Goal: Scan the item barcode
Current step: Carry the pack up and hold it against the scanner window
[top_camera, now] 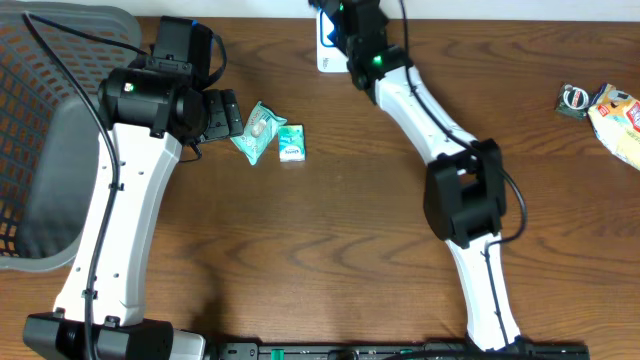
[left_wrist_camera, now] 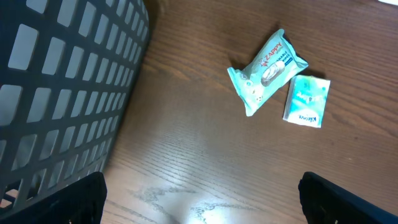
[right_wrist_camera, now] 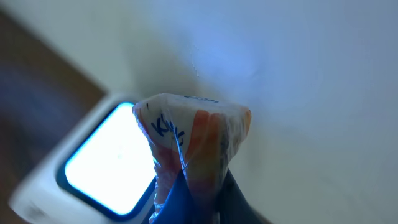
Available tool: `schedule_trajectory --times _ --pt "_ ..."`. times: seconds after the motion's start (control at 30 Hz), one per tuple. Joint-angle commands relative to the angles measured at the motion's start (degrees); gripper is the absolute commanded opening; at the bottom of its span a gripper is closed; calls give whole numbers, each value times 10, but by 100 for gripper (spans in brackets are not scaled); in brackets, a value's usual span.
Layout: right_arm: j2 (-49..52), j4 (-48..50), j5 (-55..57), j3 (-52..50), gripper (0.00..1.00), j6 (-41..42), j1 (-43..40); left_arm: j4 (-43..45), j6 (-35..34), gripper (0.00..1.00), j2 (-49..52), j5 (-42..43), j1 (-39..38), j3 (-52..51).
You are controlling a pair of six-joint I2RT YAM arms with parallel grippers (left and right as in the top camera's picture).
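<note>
Wooden table spans view. Dark mesh basket at left edge. Left gripper hovers between basket and two packs, jaws spread wide, gripping nothing. Right gripper at far edge, jaws clenched on crinkled white-orange packet with blue lettering. Packet held just in front of white scanner, whose window glows. Teal wipes pack and small green tissue pack lie just beside each other. Yellow snack bag and small dark pack at right edge.
</note>
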Motion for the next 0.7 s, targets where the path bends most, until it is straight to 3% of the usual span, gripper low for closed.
schedule_trajectory --times 0.0,0.4,0.67 --pt "13 2 34 21 1 -59 9 -1 -5 98 -1 -7 1 -2" --pt "20 14 42 26 1 -19 8 -1 -5 98 -1 -7 1 -2" --pt "18 -38 134 73 1 78 -27 -1 -5 98 -1 -7 1 -2"
